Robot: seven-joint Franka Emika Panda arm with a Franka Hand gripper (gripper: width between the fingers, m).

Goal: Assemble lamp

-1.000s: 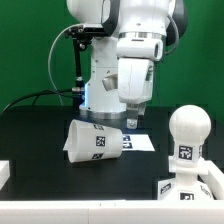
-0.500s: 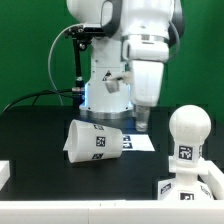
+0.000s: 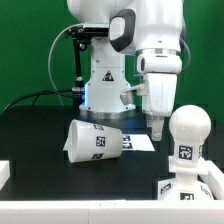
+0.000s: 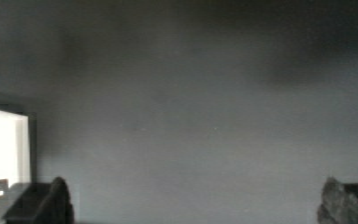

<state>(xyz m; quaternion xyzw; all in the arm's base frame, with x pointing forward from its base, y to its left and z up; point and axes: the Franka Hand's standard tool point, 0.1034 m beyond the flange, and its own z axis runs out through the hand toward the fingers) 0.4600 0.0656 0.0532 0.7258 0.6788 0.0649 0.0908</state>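
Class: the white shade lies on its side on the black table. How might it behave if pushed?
Resting on its curved wall, the shade would probably roll; being tapered, likely in an arc. It looks like hollow plastic, so probably light and stiff.

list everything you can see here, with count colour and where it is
shade: 1, white, on its side on the table, mid-frame in the exterior view
bulb: 1, white, upright at the exterior view's right, just above the base
base: 1, white, lower right corner, partly cut off
marker board: 1, white, flat behind the shade
table: 1, black
backdrop: 1, green
robot arm: 1, white, behind the table
end effector: 1, dark fingers, open, empty, between shade and bulb
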